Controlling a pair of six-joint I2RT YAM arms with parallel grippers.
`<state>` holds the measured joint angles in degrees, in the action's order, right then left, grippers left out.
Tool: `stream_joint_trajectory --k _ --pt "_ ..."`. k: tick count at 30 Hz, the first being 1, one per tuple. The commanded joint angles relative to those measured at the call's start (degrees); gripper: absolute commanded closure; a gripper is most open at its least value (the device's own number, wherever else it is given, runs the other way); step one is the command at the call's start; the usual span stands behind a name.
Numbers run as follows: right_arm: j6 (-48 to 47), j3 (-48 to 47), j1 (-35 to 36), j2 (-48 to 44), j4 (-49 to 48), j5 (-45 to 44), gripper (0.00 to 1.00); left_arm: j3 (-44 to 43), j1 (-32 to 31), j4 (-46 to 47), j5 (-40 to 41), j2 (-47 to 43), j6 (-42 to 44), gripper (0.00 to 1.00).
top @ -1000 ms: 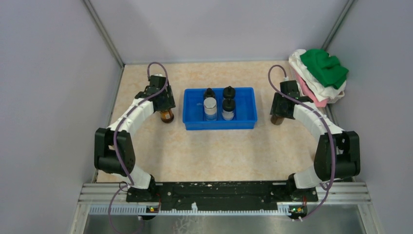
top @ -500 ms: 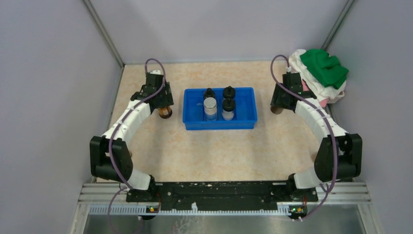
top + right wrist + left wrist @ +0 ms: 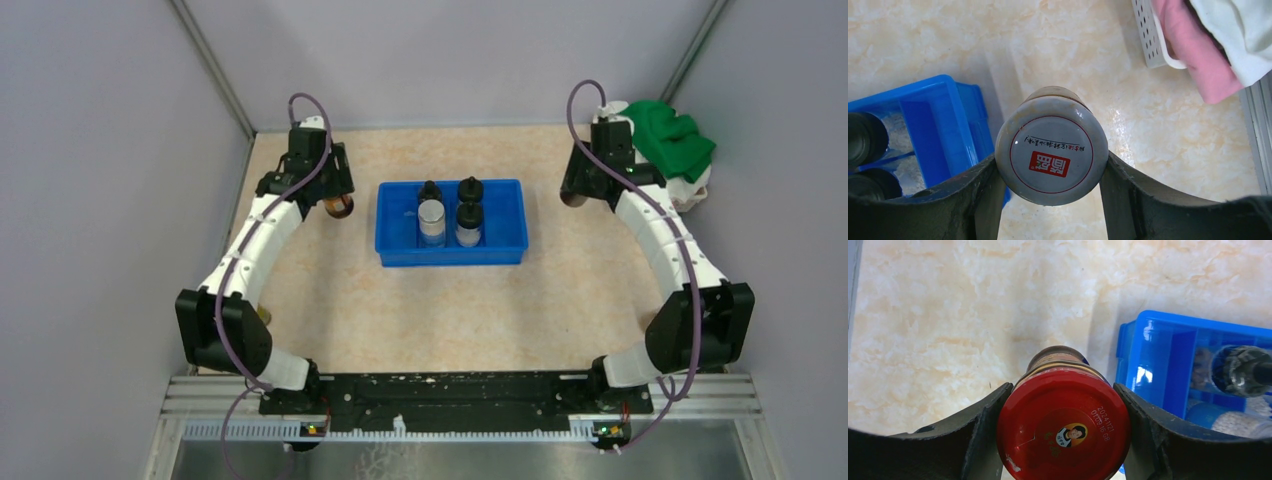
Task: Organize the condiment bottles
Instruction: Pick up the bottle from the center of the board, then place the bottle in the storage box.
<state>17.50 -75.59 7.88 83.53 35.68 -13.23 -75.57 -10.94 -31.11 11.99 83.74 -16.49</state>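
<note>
My left gripper (image 3: pixel 333 196) is shut on a brown jar with a red cap (image 3: pixel 1063 427), left of the blue tray (image 3: pixel 450 257); this jar shows below the wrist in the top view (image 3: pixel 342 208). My right gripper (image 3: pixel 577 190) is shut on a brown jar with a silver cap (image 3: pixel 1051 152), right of the tray; it shows in the top view (image 3: pixel 570 199). Both caps sit tight between the fingers (image 3: pixel 980 432) (image 3: pixel 1128 195). Several bottles stand upright in the tray: two black-capped (image 3: pixel 430 190) (image 3: pixel 470 187), one silver-capped (image 3: pixel 431 211), one dark-capped (image 3: pixel 468 214).
A white basket (image 3: pixel 1147 35) with pink (image 3: pixel 1198 55), white and green cloths (image 3: pixel 665 140) stands at the back right, close to my right gripper. Grey walls close in the table on the left, back and right. The tray's edge lies close beside each held jar (image 3: pixel 1148 365) (image 3: pixel 933 112).
Both arms have risen higher above the table, carrying their jars with them. The tray and its bottles have not moved.
</note>
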Motion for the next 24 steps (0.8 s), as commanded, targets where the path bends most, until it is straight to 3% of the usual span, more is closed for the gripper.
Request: stream_joint_trajectory --k 1,14,24 --pt "-0.8 -7.39 0.73 -0.68 -1.71 -1.12 1.0 -9.23 -0.31 1.73 -1.69 -0.94 0.75 1.0" --pt "-2.33 -17.49 1.0 6.39 1.45 -0.83 1.0 -25.48 -1.34 -5.1 -4.91 9.53 1.52 1.0" --pt "-4.63 -31.2 1.97 13.16 8.07 3.08 1.0 -34.26 -2.97 -9.83 -6.8 15.26 2.2 1.0"
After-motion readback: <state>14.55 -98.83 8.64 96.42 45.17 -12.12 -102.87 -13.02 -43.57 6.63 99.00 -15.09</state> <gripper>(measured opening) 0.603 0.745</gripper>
